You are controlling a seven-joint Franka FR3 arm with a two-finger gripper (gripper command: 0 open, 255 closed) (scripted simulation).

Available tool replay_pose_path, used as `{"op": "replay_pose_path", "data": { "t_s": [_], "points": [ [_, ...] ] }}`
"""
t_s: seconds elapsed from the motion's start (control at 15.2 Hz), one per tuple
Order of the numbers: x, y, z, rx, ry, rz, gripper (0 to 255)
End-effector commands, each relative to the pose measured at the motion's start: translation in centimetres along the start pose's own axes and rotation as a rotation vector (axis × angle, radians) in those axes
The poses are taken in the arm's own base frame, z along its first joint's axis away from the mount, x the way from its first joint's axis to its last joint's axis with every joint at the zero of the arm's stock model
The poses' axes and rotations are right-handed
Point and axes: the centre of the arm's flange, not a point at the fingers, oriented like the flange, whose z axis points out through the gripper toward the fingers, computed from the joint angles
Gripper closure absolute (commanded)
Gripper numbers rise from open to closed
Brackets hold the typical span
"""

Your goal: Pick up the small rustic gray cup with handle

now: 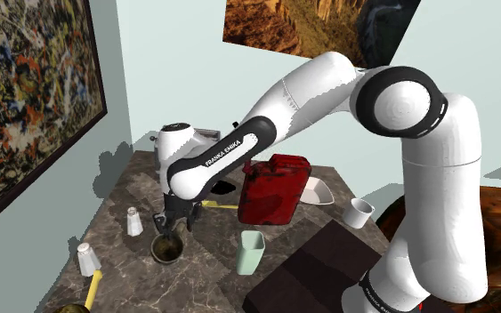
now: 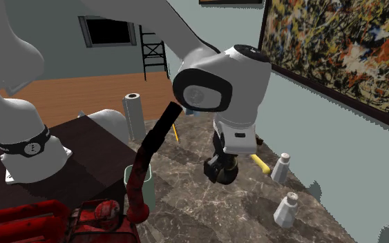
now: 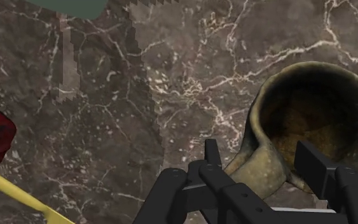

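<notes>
Two-finger black gripper point(image 3: 263, 158) spread astride wall of olive-brown handled cup point(image 3: 311, 108) on dark marble tabletop point(image 1: 204, 276), shoulder view: red jerrycan point(image 1: 275, 188) at two o'clock, pale green tumbler point(image 1: 251, 251) at three, white shaker point(image 1: 133, 221) at ten.

Pale blue-green walls point(image 1: 150, 71) meet behind the far corner of the dark, veined marble worktop point(image 1: 204, 276). A big splatter painting point(image 1: 26, 89) in a dark frame hangs along one edge, and a canyon picture point(image 1: 319, 27) hangs on the other wall. Beyond lies an orange wooden floor point(image 2: 82, 93) with a black ladder point(image 2: 155, 52).
</notes>
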Motion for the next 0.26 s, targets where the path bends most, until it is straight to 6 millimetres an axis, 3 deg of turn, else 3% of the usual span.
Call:
{"op": "replay_pose_path", "data": {
  "t_s": [0.0, 0.2],
  "points": [
    [-0.21, 0.03, -1.12, 0.000, 0.000, 0.000, 255],
    [-0.30, 0.02, -1.72, 0.000, 0.000, 0.000, 255]
  ]
}}
